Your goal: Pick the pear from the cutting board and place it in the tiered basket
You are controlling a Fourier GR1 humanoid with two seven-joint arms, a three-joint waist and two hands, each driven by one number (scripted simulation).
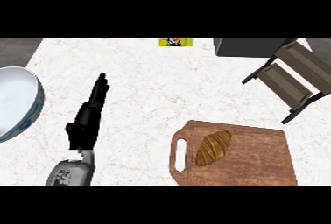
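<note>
Pear is the task's word, yet what we see on the wooden cutting board (258, 157) is a brown, ridged, elongated item (213, 148) like a croissant, lying near the board's handle slot. We see the white marbled desk (161, 78) carrying a bowl (16, 103) at left and the dark tiered basket (291, 74) at upper right. Our left robot hand (87, 118) rests with straight fingers, holding nothing.

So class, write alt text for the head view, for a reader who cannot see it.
A brown striped croissant-like item lies on a wooden cutting board at lower right of a marble counter. The left hand rests at left, fingers straight, beside a bowl; a tiered basket stands at upper right.
</note>
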